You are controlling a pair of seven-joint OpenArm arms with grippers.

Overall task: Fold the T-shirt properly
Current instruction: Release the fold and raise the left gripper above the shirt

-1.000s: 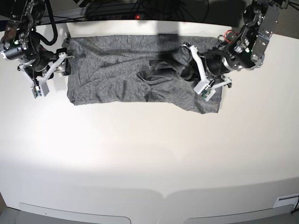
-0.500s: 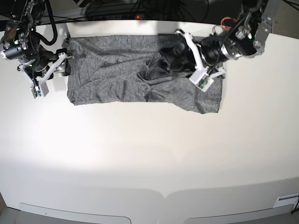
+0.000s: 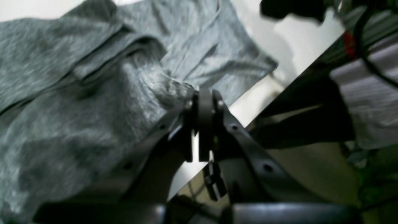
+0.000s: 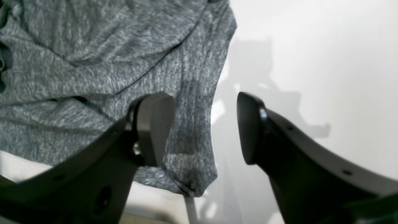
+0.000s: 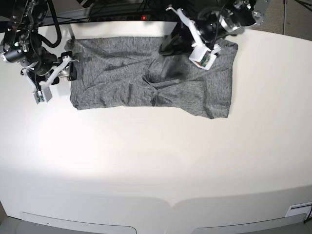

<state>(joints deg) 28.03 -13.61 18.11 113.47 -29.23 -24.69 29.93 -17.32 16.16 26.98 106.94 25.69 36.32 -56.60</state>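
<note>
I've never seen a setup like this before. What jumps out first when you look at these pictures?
A big grey T-shirt lies spread and rumpled across the far side of a white table. The left gripper is pinched shut on a raised fold of the cloth near the table's far edge. At the shirt's other end, the right gripper hovers wide open over its edge, holding nothing.

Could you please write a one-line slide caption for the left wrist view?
Left gripper, fingers shut on a pinch of the grey T-shirt, near the table's far edge.
</note>
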